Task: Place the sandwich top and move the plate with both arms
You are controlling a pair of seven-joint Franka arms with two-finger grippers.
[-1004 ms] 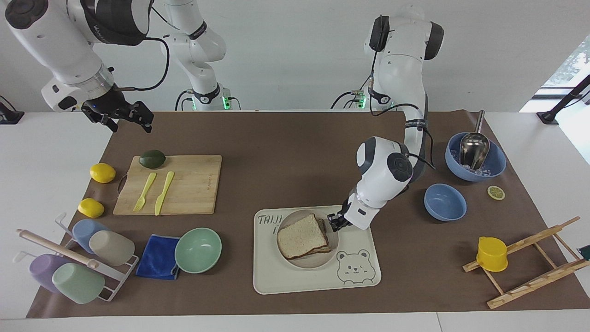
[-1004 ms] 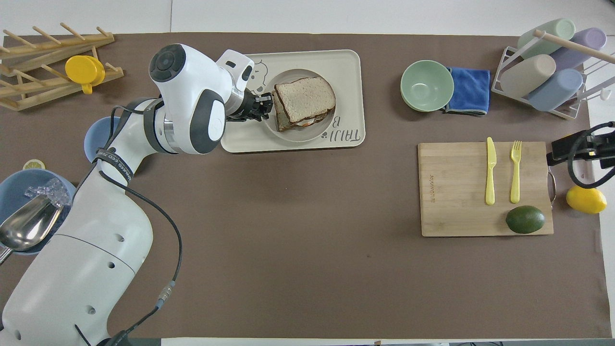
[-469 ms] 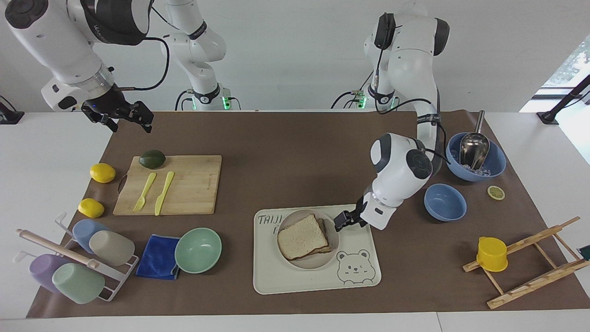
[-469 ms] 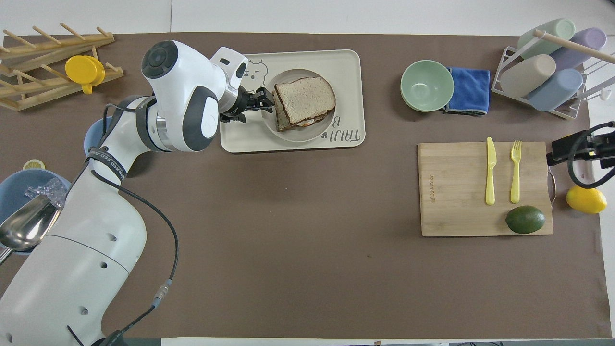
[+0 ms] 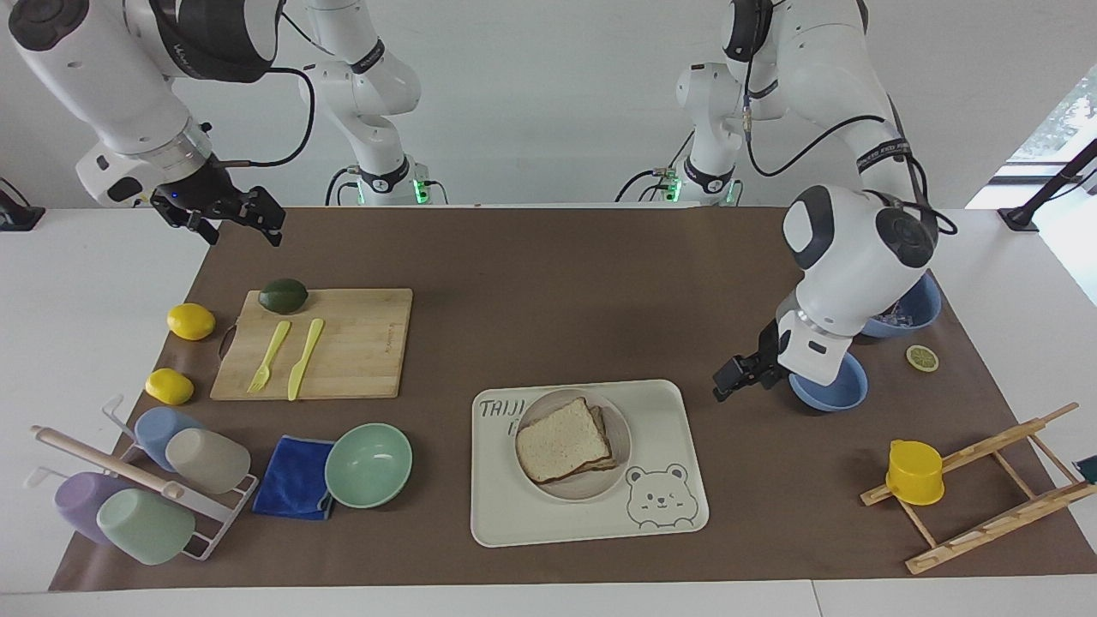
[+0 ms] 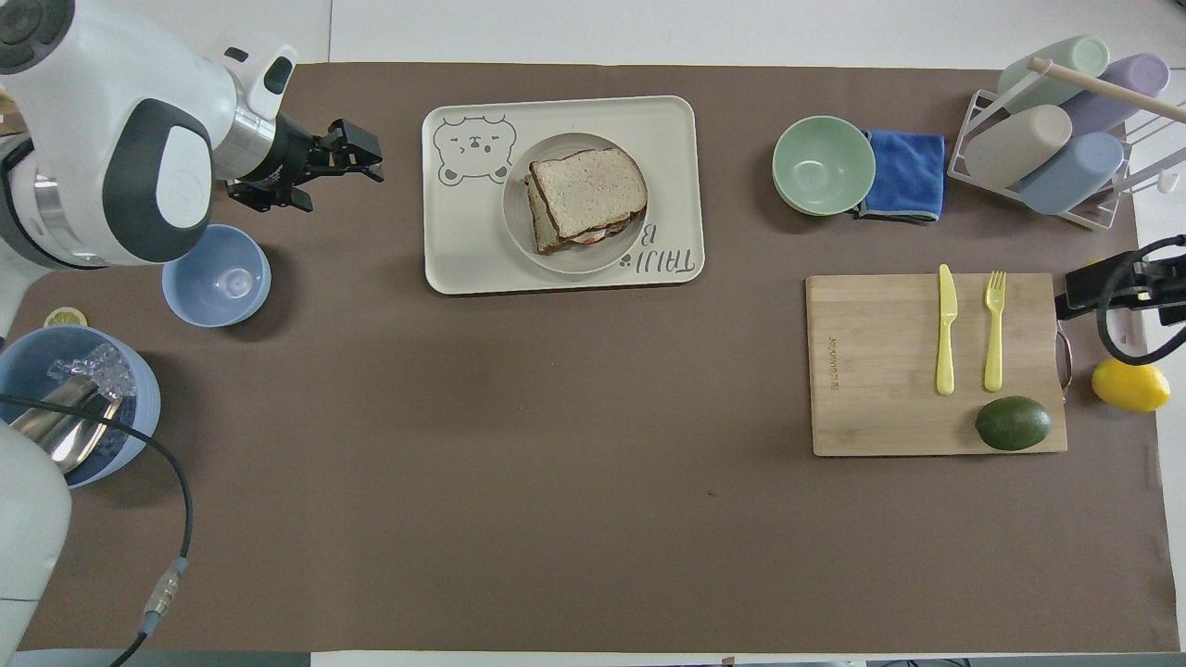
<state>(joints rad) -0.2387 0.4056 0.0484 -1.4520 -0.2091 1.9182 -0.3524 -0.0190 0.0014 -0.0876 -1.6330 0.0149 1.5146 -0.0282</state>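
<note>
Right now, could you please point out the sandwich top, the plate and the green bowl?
sandwich top (image 5: 561, 438): facing view, middle of its face.
plate (image 5: 620, 437): facing view, bare rim.
green bowl (image 6: 824, 165): overhead view, inner wall.

- Sandwich top (image 6: 587, 188) lies on a lower slice, on the plate (image 6: 574, 257), on the bear tray (image 6: 556, 116).
- Left gripper (image 6: 357, 156), fingers apart and empty, hangs over bare mat between the tray and the small blue bowl (image 6: 216, 275).
- Right gripper (image 6: 1089, 287) sits at the cutting board's (image 6: 871, 371) edge, over the mat's border near a lemon (image 6: 1130, 384).
- Knife (image 6: 945, 329), fork (image 6: 994, 329) and avocado (image 6: 1013, 423) lie on the board.
</note>
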